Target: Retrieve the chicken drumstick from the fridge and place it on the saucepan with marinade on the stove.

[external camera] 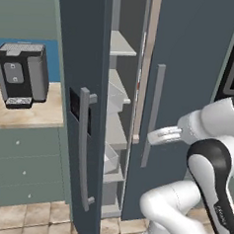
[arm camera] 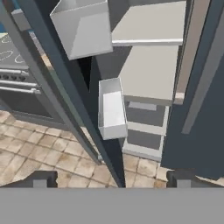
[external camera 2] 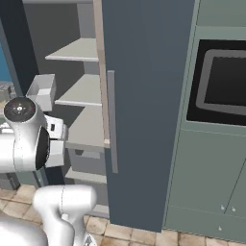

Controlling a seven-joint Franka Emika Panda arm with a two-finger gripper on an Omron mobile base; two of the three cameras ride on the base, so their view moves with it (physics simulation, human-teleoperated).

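Kitchen, tiled floor, fridge (external camera: 186,69) partly open.
Tool (arm camera: 111,178) spread wide, holding nothing, aimed at gap between doors; pale shelves (arm camera: 148,72) straight ahead look bare, drumstick not spotted, so direction from tool unclear.

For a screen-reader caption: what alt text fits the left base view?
A tall dark blue-grey fridge stands with its left door swung open, showing pale grey shelves. The white arm's open gripper hangs beside the right door's grey bar handle; a black appliance sits on the counter at left.
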